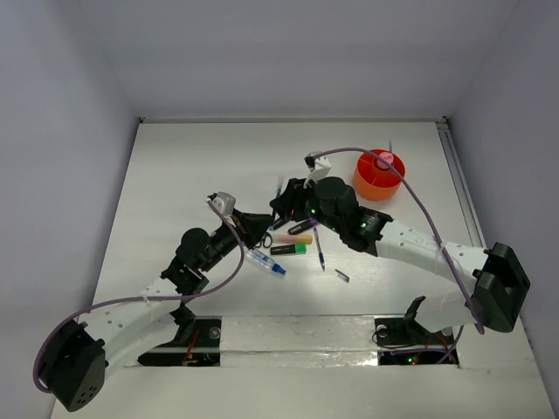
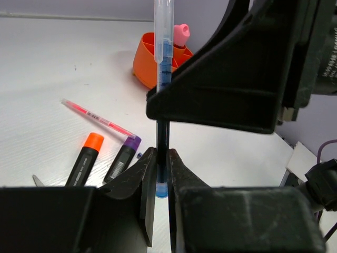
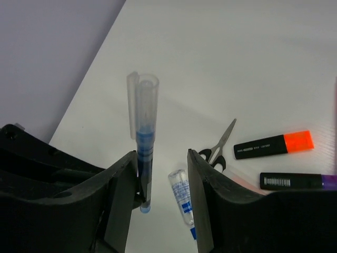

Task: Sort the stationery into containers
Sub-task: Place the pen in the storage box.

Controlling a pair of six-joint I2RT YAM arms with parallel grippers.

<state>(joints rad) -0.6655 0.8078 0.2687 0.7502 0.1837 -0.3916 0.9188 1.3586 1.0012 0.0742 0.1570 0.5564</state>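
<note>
My left gripper (image 2: 162, 163) is shut on a thin blue pen (image 2: 163, 47) and holds it upright above the table. My right gripper (image 3: 163, 174) is open around the same pen (image 3: 143, 153), which rests against its left finger. In the top view both grippers meet at mid-table, left (image 1: 267, 218) and right (image 1: 284, 202). The orange cup (image 1: 371, 182) with a pink knob (image 1: 383, 160) stands at the back right, and shows in the left wrist view (image 2: 145, 60). Scissors (image 3: 224, 141), a white-blue tube (image 3: 181, 197), an orange highlighter (image 3: 274, 146) and a purple highlighter (image 3: 295, 181) lie below.
A green highlighter (image 1: 288, 250), a yellow-pink one (image 1: 293, 239), another blue pen (image 1: 319, 249) and a small piece (image 1: 341, 276) lie near the front middle. A thin pink pen (image 2: 97, 117) lies beside the highlighters. Grey walls enclose the table on three sides.
</note>
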